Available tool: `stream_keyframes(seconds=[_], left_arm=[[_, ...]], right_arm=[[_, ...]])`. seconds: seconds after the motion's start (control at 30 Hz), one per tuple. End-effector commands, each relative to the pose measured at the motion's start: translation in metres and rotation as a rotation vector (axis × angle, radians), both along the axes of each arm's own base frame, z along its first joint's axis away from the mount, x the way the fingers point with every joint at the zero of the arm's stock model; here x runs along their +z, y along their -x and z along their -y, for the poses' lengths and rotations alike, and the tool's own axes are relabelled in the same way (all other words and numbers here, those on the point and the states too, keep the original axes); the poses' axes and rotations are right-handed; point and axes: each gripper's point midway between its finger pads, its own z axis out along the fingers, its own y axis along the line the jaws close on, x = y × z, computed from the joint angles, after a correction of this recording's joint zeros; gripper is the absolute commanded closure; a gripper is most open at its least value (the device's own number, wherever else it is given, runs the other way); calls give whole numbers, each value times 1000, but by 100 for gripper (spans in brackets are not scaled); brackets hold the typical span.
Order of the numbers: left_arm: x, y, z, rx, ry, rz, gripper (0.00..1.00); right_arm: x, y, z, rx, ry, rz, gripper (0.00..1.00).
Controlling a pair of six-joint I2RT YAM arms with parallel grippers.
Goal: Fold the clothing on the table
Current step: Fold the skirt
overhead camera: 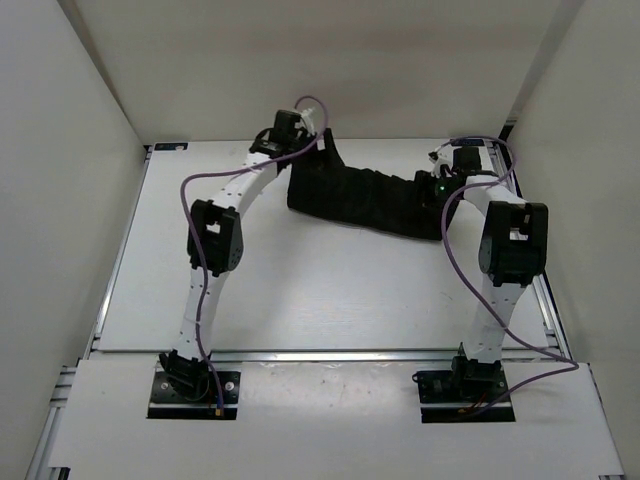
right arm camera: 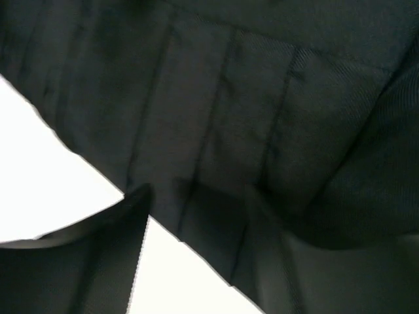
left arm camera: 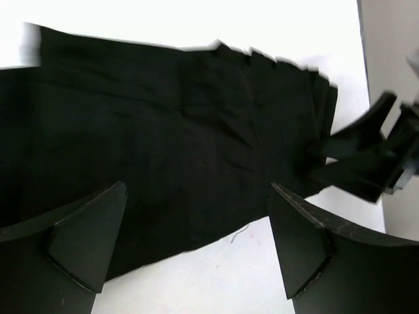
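At the far edge of the table (overhead camera: 300,300) we see the clothing (overhead camera: 365,198) doubled into a long band. The left gripper (left arm camera: 196,190) and right gripper (overhead camera: 440,188) gape empty, and crosswise folds likely remain.

- left arm (overhead camera: 213,238): reaches forward, elbow raised, forearm angled in toward centre, wrist tipped down at the far end
- left gripper (left arm camera: 196,229): fingers (left arm camera: 88,232) spread wide, clamped on nothing
- right arm (overhead camera: 512,245): elbow raised, forearm turned inward, wrist low
- right gripper (right arm camera: 203,261): fingers apart, one blurred at lower left, the other blurred at lower right
- both grippers point down, well apart from each other
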Motion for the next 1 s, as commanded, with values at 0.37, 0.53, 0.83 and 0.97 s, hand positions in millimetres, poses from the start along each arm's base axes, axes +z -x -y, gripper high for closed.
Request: stream_keyframes(seconds=[0.37,0.53,0.83,0.97], left_arm=[[-102,-1,41,-75,-47,-148,2],[-123,-8,8,5,-106,-192,1],[-109,-4,4,15,-117,-205,1],[-102,18,22,-23,-164,-214,2]], right_arm=[[-21,1,13,-32,217,-12,39],[-31,6,42,-113,376,-37,86],[23,-13,54,-185,509,120,100],[99,-18,-33,31,-9,223,100]])
